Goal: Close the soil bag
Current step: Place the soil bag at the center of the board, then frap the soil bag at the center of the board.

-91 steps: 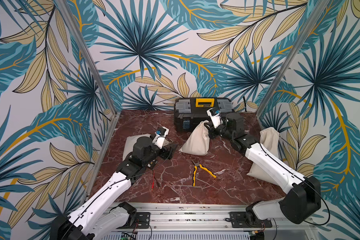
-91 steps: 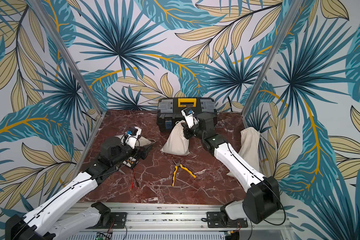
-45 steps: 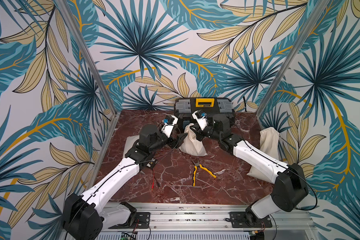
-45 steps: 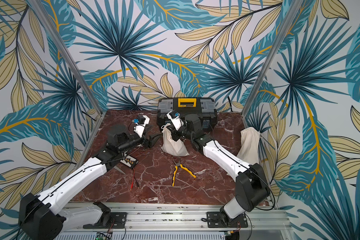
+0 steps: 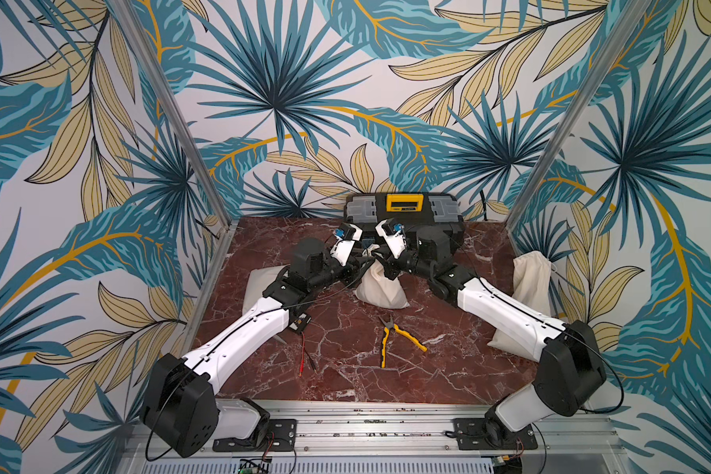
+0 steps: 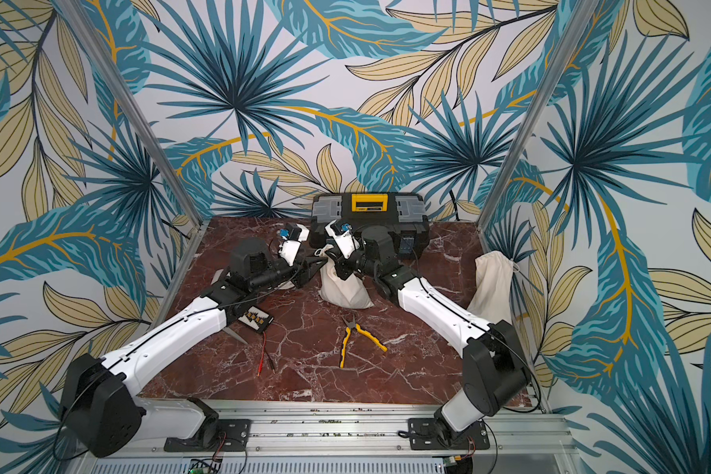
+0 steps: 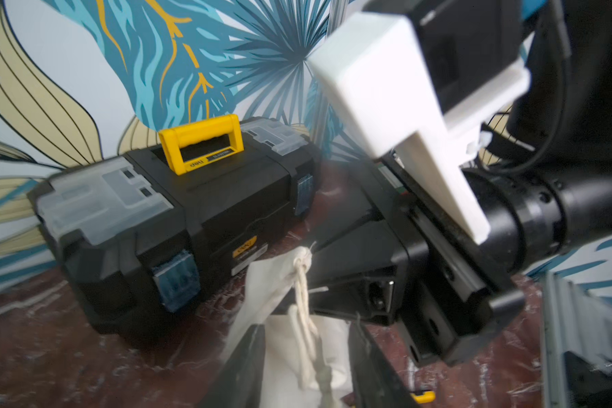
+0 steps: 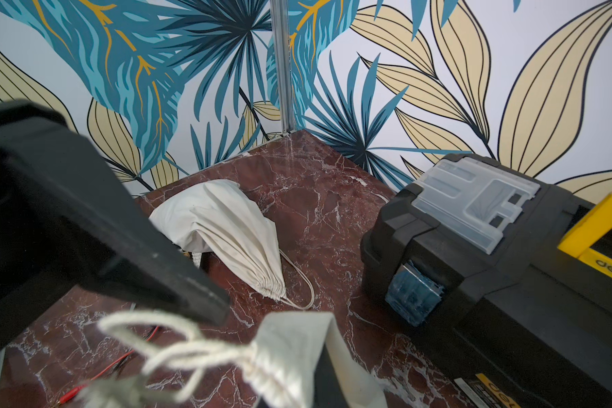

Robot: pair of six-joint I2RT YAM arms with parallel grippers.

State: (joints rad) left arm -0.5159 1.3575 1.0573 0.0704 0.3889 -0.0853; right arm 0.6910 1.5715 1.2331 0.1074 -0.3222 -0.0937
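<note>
Left fingers [image 7: 248, 367] stand narrowly apart, one on each side of the drawstring [image 7: 302, 300], which hangs down through the gap. We cannot tell whether either pad touches the cord yet. Our right fingers [image 7: 347, 258] are closed on the cloth at the mouth of the soil bag [image 5: 380, 287] and hold that top edge up.

The bag stands upright near the middle of the surface [image 5: 345, 369], with its full base on the marble, just in front of the black toolbox [image 5: 403, 209]. Its top sits between our two wrists.

The cord leaves the hem on the side facing our left arm. Its loose loops [image 8: 177, 353] trail away from the right fingers, so the left fingers are plainly the nearer pair. We judge that the coming move depends on this line: the right side anchors the mouth while the left takes the cord and draws it outward, away from the anchor and along the cord's own length. If we pull across the hem instead, the bag may tip.

Yellow pliers [image 5: 390, 338] lie nearer the rail. A tied sack [image 8: 227, 229] lies flat beyond our left arm, and another sack [image 5: 530, 275] leans on the wall on our right.
</note>
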